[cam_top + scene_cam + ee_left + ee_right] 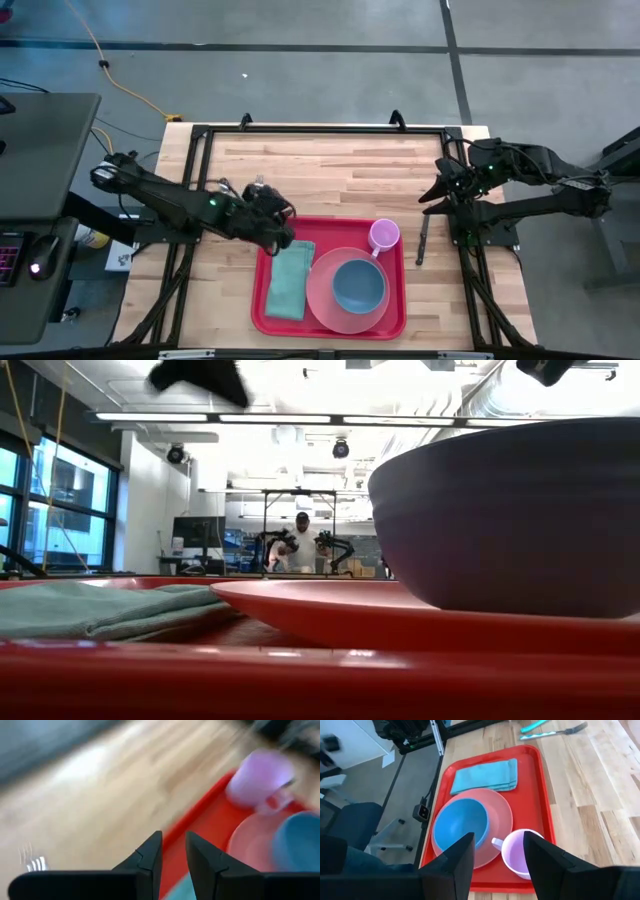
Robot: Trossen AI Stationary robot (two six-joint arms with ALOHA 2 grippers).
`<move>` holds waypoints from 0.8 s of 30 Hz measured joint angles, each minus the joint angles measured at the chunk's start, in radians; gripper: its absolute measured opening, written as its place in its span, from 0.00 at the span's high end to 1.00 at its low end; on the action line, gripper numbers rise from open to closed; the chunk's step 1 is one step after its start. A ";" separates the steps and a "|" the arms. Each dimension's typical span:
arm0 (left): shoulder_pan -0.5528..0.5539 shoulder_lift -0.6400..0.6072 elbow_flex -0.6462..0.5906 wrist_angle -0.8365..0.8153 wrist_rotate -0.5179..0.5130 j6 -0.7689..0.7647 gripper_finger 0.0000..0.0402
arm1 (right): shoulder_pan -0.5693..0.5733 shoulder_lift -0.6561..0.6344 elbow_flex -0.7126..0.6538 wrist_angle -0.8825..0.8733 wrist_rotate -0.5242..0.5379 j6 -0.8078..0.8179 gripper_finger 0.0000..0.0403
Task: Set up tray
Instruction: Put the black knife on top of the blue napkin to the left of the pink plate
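Now left gripper (280, 232) parted, empty, over tray (262, 310) corner by napkin (288, 278); low retreat could snag cloth. Right gripper (432, 195) parted, empty.

Grey floor (330, 70) with dark seams, yellow cable (120, 80); windows (60, 510) on left side, ceiling strip lights (300, 418), white wall (150, 510), person (302, 545) far back

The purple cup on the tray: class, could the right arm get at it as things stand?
Probably yes. The purple cup stands at the red tray's corner nearest the right gripper, which is open, with a knife on the table between.
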 joint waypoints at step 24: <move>0.000 -0.178 0.365 0.018 -0.041 1.160 0.71 | -0.132 -0.006 -0.001 -0.483 0.441 0.730 0.63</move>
